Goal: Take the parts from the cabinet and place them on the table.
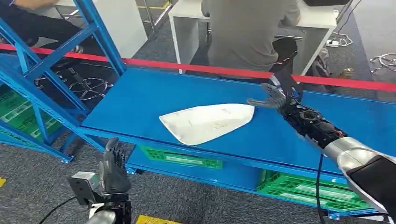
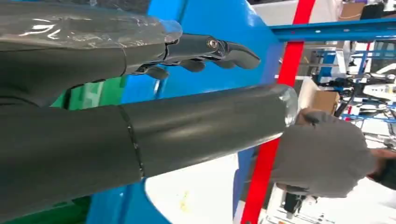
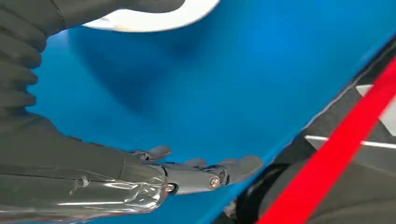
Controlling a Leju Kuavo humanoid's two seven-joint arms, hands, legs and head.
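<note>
white part [image 1: 208, 122] on blue shelf [image 1: 140, 100], far tip behind spread, empty r hand [image 1: 275, 97]; l hand [image 1: 113, 168] spread too

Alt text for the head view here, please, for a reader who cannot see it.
A white curved part lies on a blue shelf, with the robot's right hand open just beside its tip. The left hand hangs open below the shelf edge; a person in grey sits behind red tape.

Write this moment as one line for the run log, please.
white part: lying on blue shelf | right hand: open, beside part | left hand: open, low before shelf
</note>
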